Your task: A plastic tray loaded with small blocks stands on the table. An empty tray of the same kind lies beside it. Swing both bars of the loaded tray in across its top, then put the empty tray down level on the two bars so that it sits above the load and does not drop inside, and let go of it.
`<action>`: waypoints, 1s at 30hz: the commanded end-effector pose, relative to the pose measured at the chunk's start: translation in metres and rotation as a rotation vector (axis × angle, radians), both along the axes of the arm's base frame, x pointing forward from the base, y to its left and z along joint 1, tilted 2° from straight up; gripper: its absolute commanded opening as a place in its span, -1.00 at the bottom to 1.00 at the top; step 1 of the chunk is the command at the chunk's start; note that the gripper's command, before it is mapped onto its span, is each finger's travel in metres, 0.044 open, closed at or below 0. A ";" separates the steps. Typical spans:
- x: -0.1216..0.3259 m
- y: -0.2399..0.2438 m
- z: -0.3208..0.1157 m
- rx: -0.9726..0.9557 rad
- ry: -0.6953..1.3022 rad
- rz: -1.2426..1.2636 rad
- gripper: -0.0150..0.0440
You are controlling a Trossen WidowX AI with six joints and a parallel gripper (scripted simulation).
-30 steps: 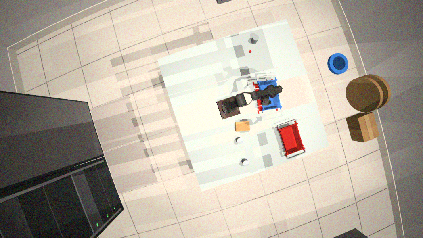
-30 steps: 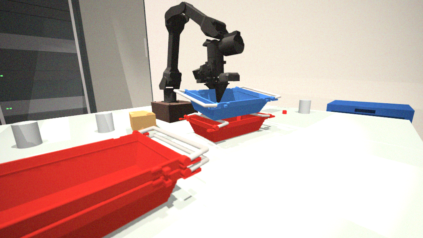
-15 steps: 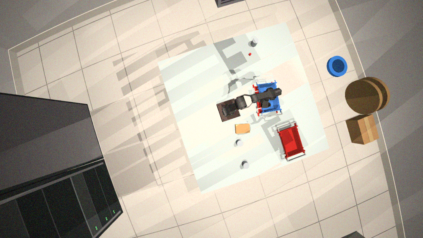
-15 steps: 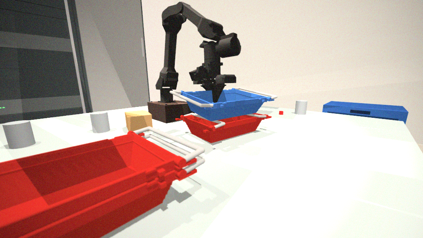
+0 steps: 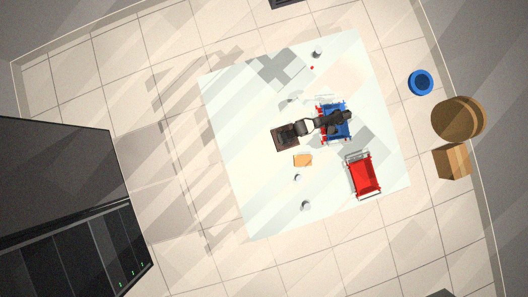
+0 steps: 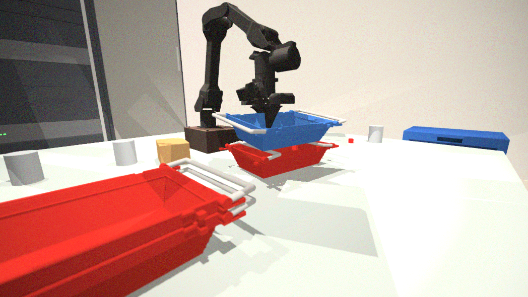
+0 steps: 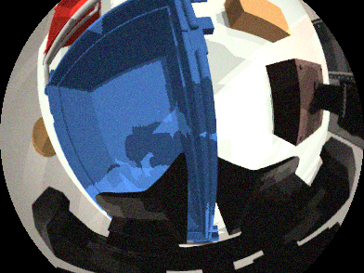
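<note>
My gripper (image 6: 270, 124) (image 7: 192, 155) is shut on the long side wall of the blue tray (image 5: 343, 133) (image 6: 295, 137) (image 7: 135, 102). The blue tray looks empty and about level, with its own wire bars out over its ends. It hangs over the loaded red tray (image 5: 322, 138) (image 6: 288, 162), which stands on the table. In the exterior view the near bar (image 6: 275, 154) and the far bar (image 6: 320, 143) of that red tray lie in across its top. A small red block (image 6: 294, 147) shows inside. The rest of the load is hidden. Whether the blue tray touches the bars cannot be told.
Another red tray (image 5: 364, 175) (image 6: 111, 236) (image 7: 76, 25) with wire bars stands at the near side. An orange block (image 5: 302, 160) (image 6: 173, 150) (image 7: 257, 19) is near the arm's base. Grey cylinders (image 5: 298, 177) (image 6: 124, 151) and a small red cube (image 5: 311, 67) (image 6: 350, 140) stand farther off.
</note>
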State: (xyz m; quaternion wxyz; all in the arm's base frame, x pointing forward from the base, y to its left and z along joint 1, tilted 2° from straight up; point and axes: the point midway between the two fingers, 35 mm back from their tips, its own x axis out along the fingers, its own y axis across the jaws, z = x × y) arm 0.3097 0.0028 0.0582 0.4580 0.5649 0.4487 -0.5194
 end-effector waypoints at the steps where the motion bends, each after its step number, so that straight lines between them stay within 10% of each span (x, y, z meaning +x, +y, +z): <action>1: -0.006 0.001 -0.006 0.008 0.028 -0.002 -0.49; 30: -0.001 0.000 -0.001 0.001 0.003 0.000 -0.49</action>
